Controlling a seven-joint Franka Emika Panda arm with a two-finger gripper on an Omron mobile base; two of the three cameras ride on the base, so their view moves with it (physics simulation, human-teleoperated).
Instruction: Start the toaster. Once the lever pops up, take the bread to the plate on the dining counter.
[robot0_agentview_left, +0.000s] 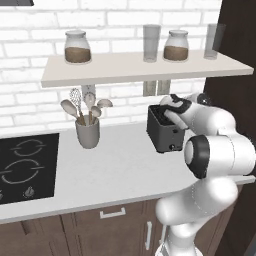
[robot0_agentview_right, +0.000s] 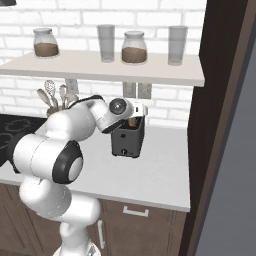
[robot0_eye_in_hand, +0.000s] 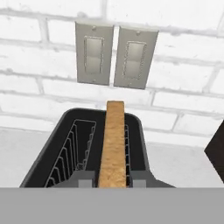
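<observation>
A dark two-slot toaster (robot0_agentview_left: 164, 131) stands on a white worktop (robot0_agentview_left: 110, 170) against a white brick wall, below a pale shelf (robot0_agentview_left: 140, 67). In the hand view, a thin golden-brown slice of bread (robot0_eye_in_hand: 113, 144) stands upright in the toaster's right-hand slot, rising above the rim, while the slot beside it shows only its wire rack. To the toaster's left, near a black cooktop (robot0_agentview_left: 25, 167), a grey utensil cup (robot0_agentview_left: 87, 132) holds wooden spoons and a whisk. On the shelf, two lidded glass jars (robot0_agentview_left: 77, 47) hold a brown filling, and two tall clear glasses (robot0_agentview_left: 151, 42) stand among them. Two grey wall plates (robot0_eye_in_hand: 116, 57) sit on the brick behind the toaster. The white arm bends at a dark elbow and reaches forward, its hand poised over the toaster's top. The gripper (robot0_eye_in_hand: 113, 180) points mostly forward, tilted somewhat down, with one finger tip on each side of the bread, close against its faces; whether they actually pinch it cannot be told.
</observation>
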